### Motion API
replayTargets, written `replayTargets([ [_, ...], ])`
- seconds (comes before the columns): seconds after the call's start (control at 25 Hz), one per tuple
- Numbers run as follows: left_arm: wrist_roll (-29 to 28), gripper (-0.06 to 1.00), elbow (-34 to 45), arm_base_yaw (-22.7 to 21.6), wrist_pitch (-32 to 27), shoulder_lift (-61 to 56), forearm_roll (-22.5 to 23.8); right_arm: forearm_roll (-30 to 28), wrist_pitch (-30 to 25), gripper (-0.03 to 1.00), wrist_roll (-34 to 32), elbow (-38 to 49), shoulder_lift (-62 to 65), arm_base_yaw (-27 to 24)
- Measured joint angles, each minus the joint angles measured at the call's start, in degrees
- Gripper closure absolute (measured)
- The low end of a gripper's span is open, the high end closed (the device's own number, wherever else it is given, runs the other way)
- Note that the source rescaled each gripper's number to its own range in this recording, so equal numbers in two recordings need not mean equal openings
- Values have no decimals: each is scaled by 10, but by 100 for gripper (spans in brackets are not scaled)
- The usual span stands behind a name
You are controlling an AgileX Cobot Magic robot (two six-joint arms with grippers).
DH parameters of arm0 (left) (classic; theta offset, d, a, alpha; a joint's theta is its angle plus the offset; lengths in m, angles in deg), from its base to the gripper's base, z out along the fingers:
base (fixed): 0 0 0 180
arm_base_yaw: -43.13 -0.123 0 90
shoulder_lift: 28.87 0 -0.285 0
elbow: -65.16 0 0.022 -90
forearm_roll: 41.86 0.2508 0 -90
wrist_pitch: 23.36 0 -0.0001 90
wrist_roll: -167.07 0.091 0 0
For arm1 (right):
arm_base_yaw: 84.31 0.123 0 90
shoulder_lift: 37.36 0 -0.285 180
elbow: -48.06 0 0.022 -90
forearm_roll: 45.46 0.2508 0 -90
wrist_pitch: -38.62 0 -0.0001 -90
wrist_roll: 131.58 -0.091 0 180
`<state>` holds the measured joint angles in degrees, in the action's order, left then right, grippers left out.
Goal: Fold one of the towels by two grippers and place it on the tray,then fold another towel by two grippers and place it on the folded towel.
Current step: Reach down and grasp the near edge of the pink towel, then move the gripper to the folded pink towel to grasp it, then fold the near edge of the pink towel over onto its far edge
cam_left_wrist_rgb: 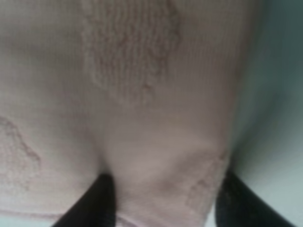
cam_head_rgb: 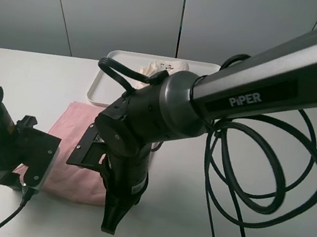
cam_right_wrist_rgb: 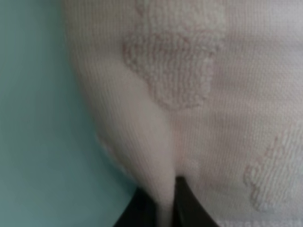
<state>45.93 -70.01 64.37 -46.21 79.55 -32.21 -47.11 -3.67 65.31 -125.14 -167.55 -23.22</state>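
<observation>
Pinching a raised fold of the pink towel (cam_right_wrist_rgb: 227,56), the right gripper (cam_right_wrist_rgb: 163,201) is clamping tight — the left gripper (cam_left_wrist_rgb: 165,203) is straddling its edge, perhaps squeezing; I cannot tell.

The right arm (cam_head_rgb: 169,111) and its looped cables (cam_head_rgb: 283,196) stand before the tray (cam_head_rgb: 98,86).

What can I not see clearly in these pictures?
- Exterior high: the right arm hides parts of the pink towel, the white towel and the tray.
- Left wrist: blurred; whether the left gripper grips the towel is unclear.
- Both wrist views: frame edges cut off the pink towel.
</observation>
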Motion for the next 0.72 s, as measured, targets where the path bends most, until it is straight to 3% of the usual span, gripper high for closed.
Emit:
replayTargets([
  [0.16,-18,86,-2,0,8,2,40,0,0,95,0,0,0,0],
  [0.2,-29,92,-3,0,8,3,48,0,0,95,0,0,0,0],
  [0.52,-97,94,-4,0,7,2,60,-4,-8,95,0,1,7,0],
  [0.72,-105,94,0,0,-2,-31,37,-9,-34,95,-1,6,49,0],
])
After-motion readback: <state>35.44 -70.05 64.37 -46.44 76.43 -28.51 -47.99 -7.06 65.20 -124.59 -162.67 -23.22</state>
